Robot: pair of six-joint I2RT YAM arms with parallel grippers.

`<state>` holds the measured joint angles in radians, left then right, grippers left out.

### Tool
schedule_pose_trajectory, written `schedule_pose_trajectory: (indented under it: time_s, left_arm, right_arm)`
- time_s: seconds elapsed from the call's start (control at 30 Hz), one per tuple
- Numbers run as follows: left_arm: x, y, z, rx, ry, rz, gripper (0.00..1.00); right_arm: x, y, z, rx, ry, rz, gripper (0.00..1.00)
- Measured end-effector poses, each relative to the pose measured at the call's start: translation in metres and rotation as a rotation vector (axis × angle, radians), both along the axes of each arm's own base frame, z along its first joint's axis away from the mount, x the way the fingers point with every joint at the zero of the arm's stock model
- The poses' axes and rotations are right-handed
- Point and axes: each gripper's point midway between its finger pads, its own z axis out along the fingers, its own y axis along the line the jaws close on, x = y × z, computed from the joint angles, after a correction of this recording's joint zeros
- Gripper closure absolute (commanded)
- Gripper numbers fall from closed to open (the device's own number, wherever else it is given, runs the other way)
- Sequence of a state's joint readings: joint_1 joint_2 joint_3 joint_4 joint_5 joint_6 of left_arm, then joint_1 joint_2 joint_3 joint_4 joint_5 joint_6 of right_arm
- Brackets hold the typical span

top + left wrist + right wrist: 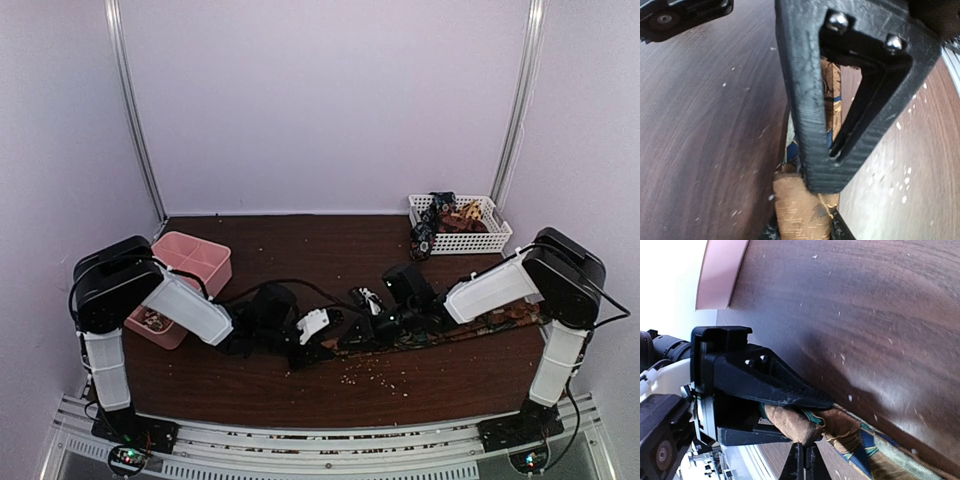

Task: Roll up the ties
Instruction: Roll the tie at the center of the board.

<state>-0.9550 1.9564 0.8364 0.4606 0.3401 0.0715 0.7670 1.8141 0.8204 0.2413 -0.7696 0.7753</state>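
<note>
One tie (860, 440) lies flat on the dark table (850, 315), its end doubled into a small brown fold (790, 422). That fold sits between the jaws of the left gripper (807, 419), which come in from above and below it and appear to pinch it. Directly beside the fold, the right gripper (805, 449) has its fingers pressed together, tips touching the fold's edge. Whether a layer of cloth is caught between them I cannot tell. Behind the right gripper the rest of the tie trails off as a long patterned strip under that arm's forearm.

Judging by how it drapes, the cloth is light, limp and probably slick. It has no stiffness of its own, so a loose coil is likely to slump or spring open. The best hold looks like the fold itself, gripped across the full width, with the long tail kept flat and straight as it winds in.

Pale crumbs (385, 375) are scattered just in front of both grippers and could get rolled in. Far beyond the right gripper, a white basket (497, 243) holds coiled ties (440, 213). A pink box (200, 262) sits behind the left arm.
</note>
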Motion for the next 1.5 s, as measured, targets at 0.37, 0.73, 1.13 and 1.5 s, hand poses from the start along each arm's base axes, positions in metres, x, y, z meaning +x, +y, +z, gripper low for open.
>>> schedule_pose_trajectory:
  time_s: [0.37,0.73,1.13,1.5]
  left_arm:
    - [0.004,0.017,0.000,0.029,-0.018,-0.028,0.43]
    - [-0.011,0.053,0.001,-0.063,-0.043,0.080,0.43]
    - [-0.001,0.033,0.030,-0.168,-0.069,0.078,0.59]
    - [0.003,-0.012,0.036,-0.221,-0.028,-0.012,0.66]
  right_arm:
    - [0.003,0.000,-0.024,-0.046,0.028,-0.007,1.00]
    - [0.005,-0.003,-0.028,-0.059,0.011,-0.004,1.00]
    - [0.005,-0.004,-0.029,-0.061,0.001,0.003,1.00]
    - [0.005,-0.003,-0.029,-0.063,0.004,0.004,1.00]
